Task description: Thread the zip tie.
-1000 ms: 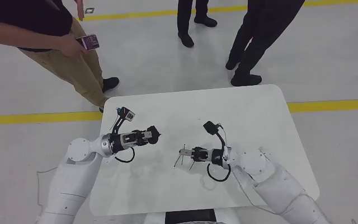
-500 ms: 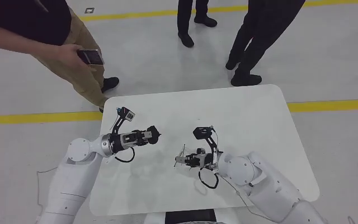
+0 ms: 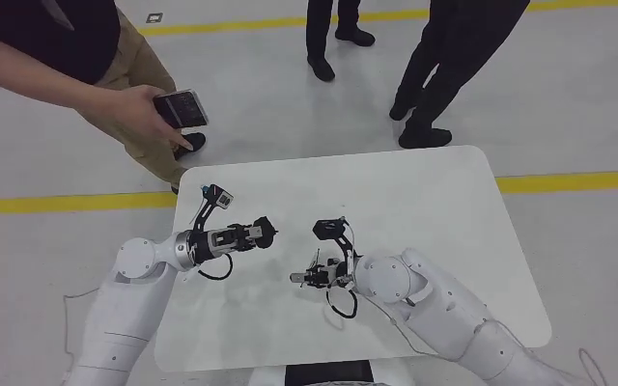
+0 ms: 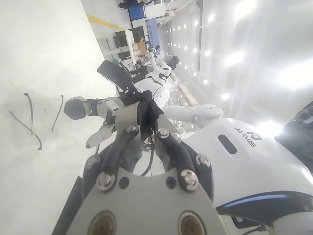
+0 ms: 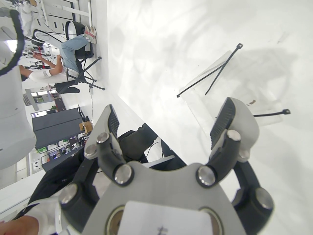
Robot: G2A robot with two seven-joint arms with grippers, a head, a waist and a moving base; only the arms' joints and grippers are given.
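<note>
— Ahead of the right claw (image 5: 168, 106), what's there?
— Zip ties (image 5: 223, 65), three, lying on the table (image 5: 171, 20). Two cross just past its fingertips. The third (image 5: 271, 114) lies beside one finger, with its strap running behind that finger.
— Look?
— Thin flat black plastic straps, each with a small square head. All loose, none threaded. The crossed pair look straight here; in the left wrist view one shows a slight curve.
— Under them?
— What looks like clear film (image 5: 195, 81), rectangular with faint edges. Table is smooth matte white, corners rounded.
— Right claw state?
— Spread wide, holding nothing. Black ribbed rubber pads (image 5: 221, 121) on pale rounded shells, black links, grey metal plate with round bolts.
— Touching a tie?
— Can't tell.
— Left claw (image 4: 146, 106)?
— Tips pressed together, nothing visible between them. The tips are covered in something black and crumpled, cloth-like. Same grey plate and black links.
— Where is it relative to the ties?
— Well apart. The ties sit near the right claw, and bare table lies between the two claws.
</note>
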